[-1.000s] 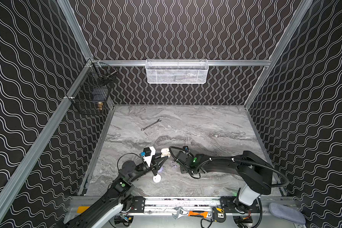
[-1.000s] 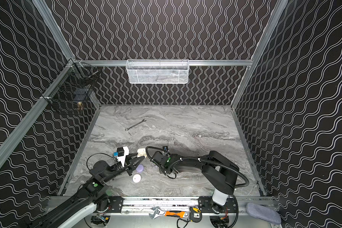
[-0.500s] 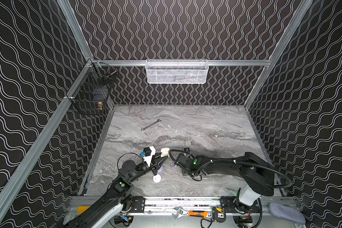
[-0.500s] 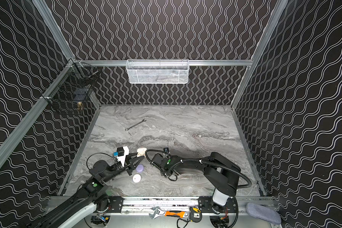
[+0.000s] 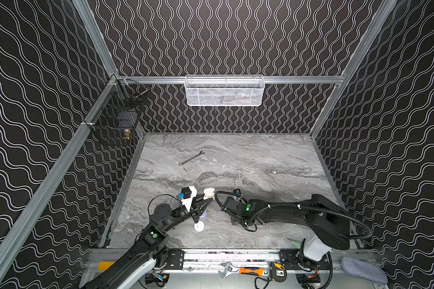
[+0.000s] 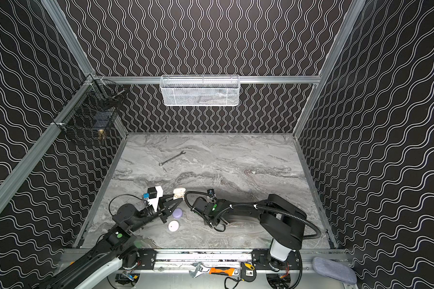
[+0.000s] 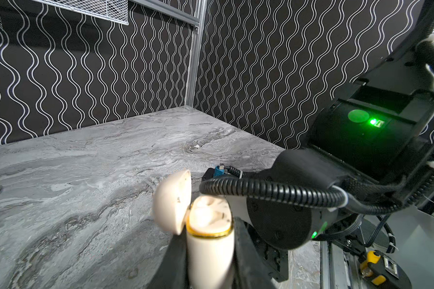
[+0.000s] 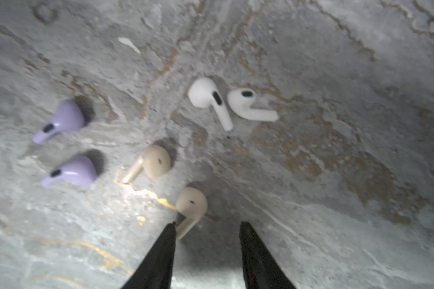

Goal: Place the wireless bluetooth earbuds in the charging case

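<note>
- left gripper (image 7: 208,262): pinching the cream case, one black finger on either side of its lower body
- cream case (image 7: 209,225): upright, gold band at the rim, lid (image 7: 171,200) hinged open to one side; inside too blurred to read; in both top views (image 5: 208,193) (image 6: 179,193) at the tip of the left arm, near the front middle of the table (image 5: 261,162), just beside the right arm's cable loop
- right gripper (image 8: 207,225): spread, pointing down at the table, nothing clamped
- cream earbuds, two: one (image 8: 192,202) lying with its stem reaching in between the spread fingers, just beside one fingertip, contact not discernible; second (image 8: 156,161) flat on the table nearby
- white earbuds, two (image 8: 203,93) (image 8: 241,102): side by side, close together, beyond the cream pair
- lilac earbuds, two (image 8: 68,117) (image 8: 73,170): side by side, apart, off to one side of the cream pair
- all six lying loose on the stone surface, none in a case
- lilac case (image 6: 177,213): shut, on the table just beside the left gripper
- white case (image 5: 199,226): round, shut, on the table nearer the front edge
- wrench (image 5: 191,158): flat on the table, well apart, towards the back left
- white mesh basket (image 5: 223,90): hung on the back rail
- black wire basket (image 5: 115,117): hung on the left rail
</note>
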Action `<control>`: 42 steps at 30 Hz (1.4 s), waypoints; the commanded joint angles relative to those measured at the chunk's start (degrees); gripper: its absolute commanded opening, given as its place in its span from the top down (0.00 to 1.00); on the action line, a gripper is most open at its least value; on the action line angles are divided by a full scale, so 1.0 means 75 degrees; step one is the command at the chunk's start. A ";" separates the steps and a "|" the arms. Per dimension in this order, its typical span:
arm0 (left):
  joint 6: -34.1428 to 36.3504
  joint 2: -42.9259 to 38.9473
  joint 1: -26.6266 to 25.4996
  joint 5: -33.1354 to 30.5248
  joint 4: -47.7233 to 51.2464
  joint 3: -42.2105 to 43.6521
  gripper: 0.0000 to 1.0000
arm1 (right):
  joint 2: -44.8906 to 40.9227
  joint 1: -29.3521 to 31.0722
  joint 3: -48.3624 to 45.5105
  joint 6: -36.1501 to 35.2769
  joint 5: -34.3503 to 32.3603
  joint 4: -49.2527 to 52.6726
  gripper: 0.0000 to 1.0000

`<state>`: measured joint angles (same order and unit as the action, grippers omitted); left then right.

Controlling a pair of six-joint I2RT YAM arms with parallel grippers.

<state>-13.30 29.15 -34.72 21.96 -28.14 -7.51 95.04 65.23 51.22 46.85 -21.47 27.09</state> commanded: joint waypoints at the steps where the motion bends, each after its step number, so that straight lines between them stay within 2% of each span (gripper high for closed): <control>1: 0.0051 -0.0057 0.0000 0.0088 -0.0155 -0.0080 1.00 | -0.0308 0.0021 -0.0208 0.0270 -0.0197 0.0065 0.55; 8: 0.0039 -0.0038 0.0007 0.0098 -0.0155 -0.0077 1.00 | -0.0962 0.0026 -0.0551 -0.0044 0.0168 -0.0834 0.56; 15: 0.0050 -0.0154 0.0003 0.0068 -0.0073 -0.0077 1.00 | -0.1284 0.0009 -0.0584 -0.0037 -0.0072 -0.1086 0.55; 27: 0.0086 -0.0378 -0.0004 -0.0029 0.0159 -0.0071 1.00 | 0.0137 -0.0018 0.0040 0.0194 -0.0070 -0.0850 0.59; 34: -0.0019 -0.1355 0.0000 -0.1723 0.1711 -0.0077 1.00 | 0.0232 0.0003 0.0088 0.0237 -0.0139 -0.0768 0.61; 38: -0.0062 -0.2109 -0.0003 -0.2081 0.2179 0.0005 1.00 | 0.0281 0.0007 0.0095 0.0178 -0.0160 -0.0779 0.62; 42: -0.0055 -0.2414 0.0000 -0.2343 0.2592 -0.0080 1.00 | 0.0569 0.0006 0.0325 0.0117 -0.0224 -0.0609 0.63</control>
<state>-13.34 11.99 -34.72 7.40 -11.68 -7.53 98.35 65.19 52.56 47.44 -21.85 20.58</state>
